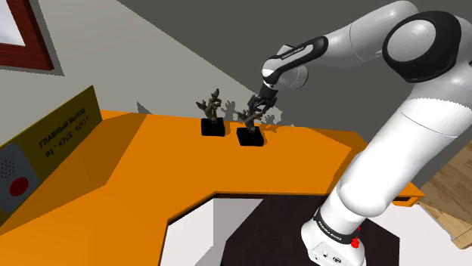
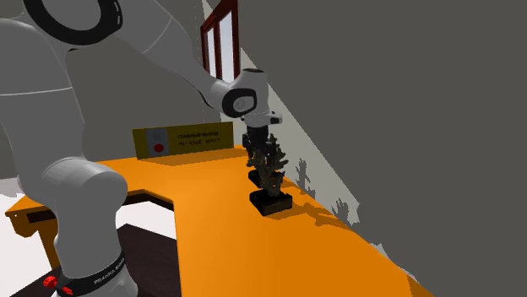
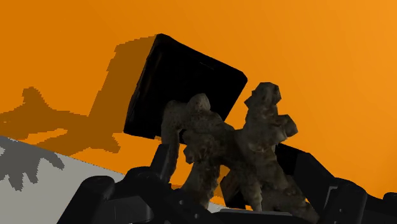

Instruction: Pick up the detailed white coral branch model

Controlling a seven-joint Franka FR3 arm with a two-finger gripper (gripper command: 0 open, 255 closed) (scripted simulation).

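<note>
Coral branch model (image 1: 249, 118), drawn dark brown-grey rather than white, stands upright on its black square base (image 1: 250, 137) on the orange table (image 1: 113, 189), towards the far edge by the grey wall. In the shoulder view it is the right-hand one of two such pieces. The second coral (image 1: 212, 106) stands just to its left on its own black base, near but apart. In the second exterior view the coral branch model (image 2: 270, 173) is the nearer of the pair.

The black gripper (image 1: 262, 101) comes down at a slant onto the top of the coral branch model from the right. In the wrist view the gripper (image 3: 229, 156) has one finger on each side of the knobbly branches (image 3: 254, 140), and both fingers look pressed against them, pinching the coral. The base (image 3: 184, 83) lies beyond on the table, and in the shoulder view it appears to rest flat there.

A yellow sign (image 1: 64, 125) with a red button (image 1: 19, 185) leans at the table's far left.
</note>
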